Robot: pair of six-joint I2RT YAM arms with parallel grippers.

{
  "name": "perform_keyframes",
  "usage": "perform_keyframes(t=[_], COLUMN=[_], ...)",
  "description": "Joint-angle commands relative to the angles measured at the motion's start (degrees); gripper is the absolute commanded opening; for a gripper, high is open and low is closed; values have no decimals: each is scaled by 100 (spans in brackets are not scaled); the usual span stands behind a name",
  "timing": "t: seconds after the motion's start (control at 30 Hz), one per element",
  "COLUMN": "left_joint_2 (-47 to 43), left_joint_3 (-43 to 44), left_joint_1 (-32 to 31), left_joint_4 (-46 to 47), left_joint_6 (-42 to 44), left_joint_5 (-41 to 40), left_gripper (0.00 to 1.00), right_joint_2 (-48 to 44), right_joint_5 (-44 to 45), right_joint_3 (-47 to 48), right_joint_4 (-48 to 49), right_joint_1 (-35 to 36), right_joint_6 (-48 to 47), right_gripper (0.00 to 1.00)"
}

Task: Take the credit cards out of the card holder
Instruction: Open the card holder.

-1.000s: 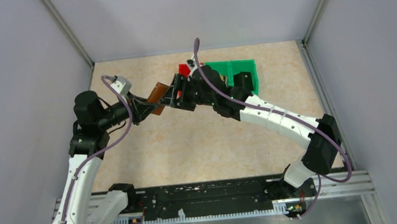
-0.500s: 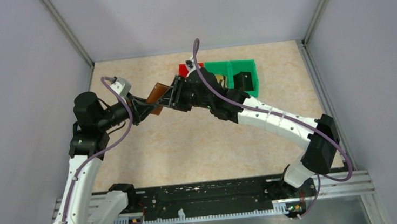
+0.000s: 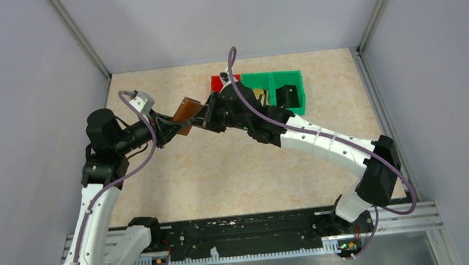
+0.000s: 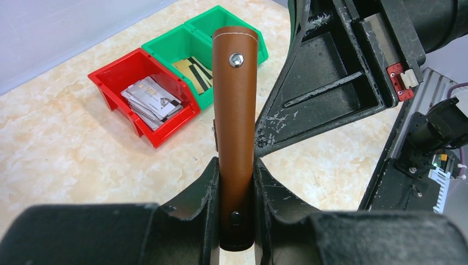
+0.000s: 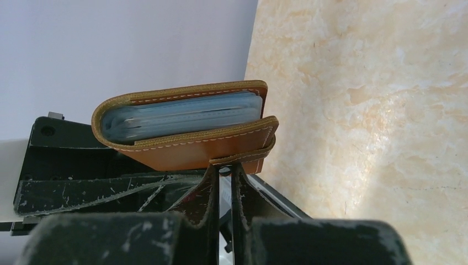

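The brown leather card holder (image 3: 185,108) hangs folded above the table, with my left gripper (image 3: 176,128) shut on its lower end (image 4: 235,110). The right wrist view shows its open edge, where pale blue-grey plastic card sleeves sit between the covers (image 5: 182,149). My right gripper (image 3: 204,117) has its jaws closed at the small closing tab (image 5: 243,156), and a snap stud shows between its tips (image 5: 225,169). Cards lie in the red bin (image 4: 150,99), and a tan one lies in the green bin (image 4: 194,73).
The red bin (image 3: 217,83) and the two-part green bin (image 3: 281,77) stand at the back of the table, right behind the right arm. Grey walls enclose the table on three sides.
My right gripper has slid a little left, up to the card holder, and its jaws have closed at the tab. The left gripper and the holder have stayed in place.
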Motion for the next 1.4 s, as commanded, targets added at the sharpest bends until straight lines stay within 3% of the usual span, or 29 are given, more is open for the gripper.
perform_keyframes(t=[0.0, 0.63, 0.97, 1.17, 1.37], left_joint_2=[-226, -316, -278, -265, -243], left_joint_3=[35, -71, -71, -80, -48], left_joint_1=[-120, -120, -120, -120, -120], left_joint_4=[193, 419, 395, 266, 282], left_joint_6=[-89, -111, -596, -625, -712], left_joint_5=[883, -139, -990, -1418, -1487], left_gripper=[0, 0, 0, 0, 0], right_joint_2=[17, -171, -76, -243, -509], right_joint_5=[476, 2324, 3535, 3891, 3690], right_joint_3=[201, 174, 415, 295, -95], right_joint_4=[365, -591, -995, -1024, -569], right_joint_1=[21, 428, 788, 817, 821], right_joint_6=[3, -806, -1289, -1361, -1460], right_gripper=[0, 0, 0, 0, 0])
